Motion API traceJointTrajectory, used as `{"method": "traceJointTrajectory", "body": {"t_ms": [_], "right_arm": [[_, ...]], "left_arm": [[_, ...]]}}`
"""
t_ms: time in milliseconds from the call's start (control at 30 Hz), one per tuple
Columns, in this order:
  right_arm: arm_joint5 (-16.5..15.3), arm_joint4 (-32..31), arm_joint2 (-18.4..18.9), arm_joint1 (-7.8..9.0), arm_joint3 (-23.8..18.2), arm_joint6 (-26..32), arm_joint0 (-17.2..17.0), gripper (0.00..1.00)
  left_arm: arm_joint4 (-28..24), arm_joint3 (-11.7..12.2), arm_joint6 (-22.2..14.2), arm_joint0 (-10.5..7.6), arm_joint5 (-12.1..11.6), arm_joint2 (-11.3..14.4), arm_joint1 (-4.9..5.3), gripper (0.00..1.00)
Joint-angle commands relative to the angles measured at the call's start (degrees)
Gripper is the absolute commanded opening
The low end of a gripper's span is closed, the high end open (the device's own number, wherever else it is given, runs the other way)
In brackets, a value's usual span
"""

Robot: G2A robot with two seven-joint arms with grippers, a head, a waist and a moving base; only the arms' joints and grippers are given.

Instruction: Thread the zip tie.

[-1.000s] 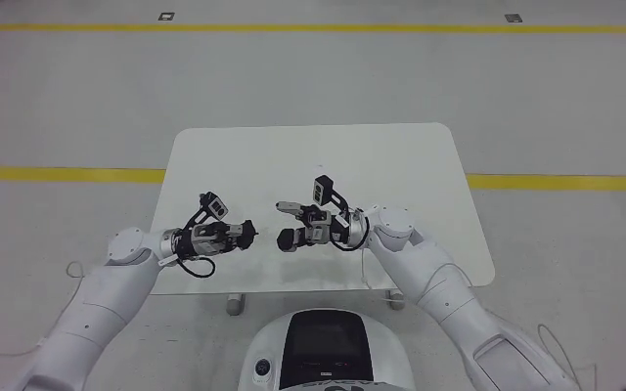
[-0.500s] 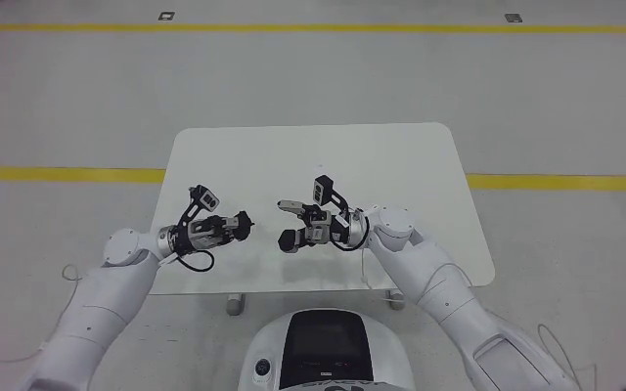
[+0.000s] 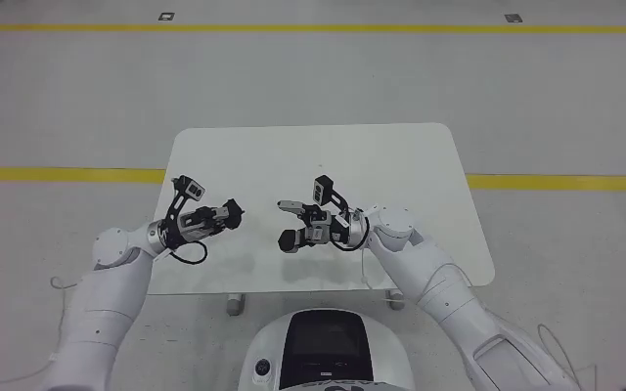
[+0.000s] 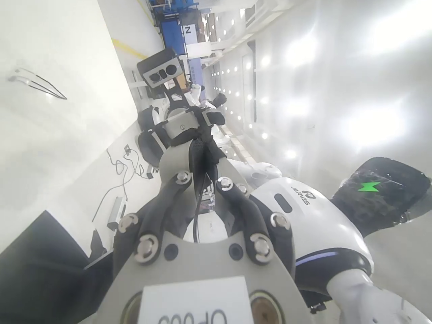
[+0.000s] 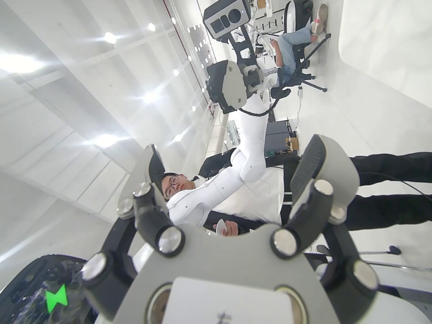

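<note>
**Current step.** Treat this as the pick-up stage. The zip tie (image 4: 40, 85) is in neither gripper. It lies flat on the white table (image 3: 411, 166) as a narrow, flattened loop, with two thin dark strands that meet in a point at one end. You cannot tell from these views whether its tail already passes through its head.

**Tool state.**
- The left gripper (image 4: 200, 143) is held above the table, well apart from the tie. Its fingers (image 4: 175, 163) are pressed together, and nothing that can be made out as a tie sits between them. A thin dark line shows through the gap behind the pads, and it is more likely a cable on the arm beyond than a strap.
- The right gripper (image 5: 236, 151) faces the left one across a gap. Its fingers (image 5: 314, 163) are spread wide and hold nothing.

**Next move: requirements.**
1. Release the left fingers before you descend, because pressed together they cannot take the strap.
2. Lower one gripper onto the tie. The strap is thin and lies flush with the tabletop, so the pads probably need to come down almost to the surface and straddle a single strand.
3. Grip close to one end, so that the other gripper has room to take the other end.
4. Line the tail up with the head opening before feeding. The opening is likely small, so keep both wrists steady.

**Caution.** A thin, springy strap may slide away or flip when pinched.
</note>
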Motion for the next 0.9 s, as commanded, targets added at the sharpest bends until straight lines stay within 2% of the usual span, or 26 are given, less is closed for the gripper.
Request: {"method": "traceJointTrajectory", "body": {"t_ms": [0, 133, 167, 267, 367, 500, 533, 733, 833, 867], "right_arm": [[0.0, 0.0, 0.0, 0.0, 0.0, 0.0, 0.0, 1.0], [0.0, 0.0, 0.0, 0.0, 0.0, 0.0, 0.0, 1.0], [0.0, 0.0, 0.0, 0.0, 0.0, 0.0, 0.0, 1.0], [0.0, 0.0, 0.0, 0.0, 0.0, 0.0, 0.0, 1.0], [0.1, -9.7, -0.2, 0.71, -1.9, -4.9, 1.3, 1.0], [1.9, -20.6, 0.6, 2.04, -5.9, -5.8, 2.9, 1.0], [3.2, -24.6, 0.4, 2.44, -7.0, -5.5, 3.6, 1.0], [7.5, -36.3, -1.2, 3.48, -9.6, -2.3, 6.3, 1.0], [7.5, -43.8, -4.0, 3.61, -9.1, 0.0, 8.8, 1.0], [7.6, -44.3, -4.3, 3.55, -8.9, 0.0, 9.1, 1.0]], "left_arm": [[1.2, 0.3, 0.0, -0.34, 0.0, -1.3, -1.03, 0.0], [2.7, 1.5, 0.0, -1.15, 0.0, -3.6, -3.02, 0.0], [2.7, 1.6, 0.0, -1.25, 0.0, -3.8, -3.3, 0.0], [2.7, 1.6, 0.0, -1.25, 0.0, -3.8, -3.3, 0.0], [2.7, 1.6, 0.0, -1.25, 0.0, -3.8, -3.3, 0.0], [2.7, 1.6, 0.0, -1.25, 0.0, -3.8, -3.3, 0.0], [2.7, 1.6, 0.0, -1.25, 0.0, -3.8, -3.3, 0.0], [2.7, 1.6, 0.0, -1.25, 0.0, -3.8, -3.3, 0.0], [2.7, 1.6, 0.0, -1.25, 0.0, -3.8, -3.3, 0.0], [2.7, 1.6, 0.0, -1.25, 0.0, -3.8, -3.3, 0.0]]}}
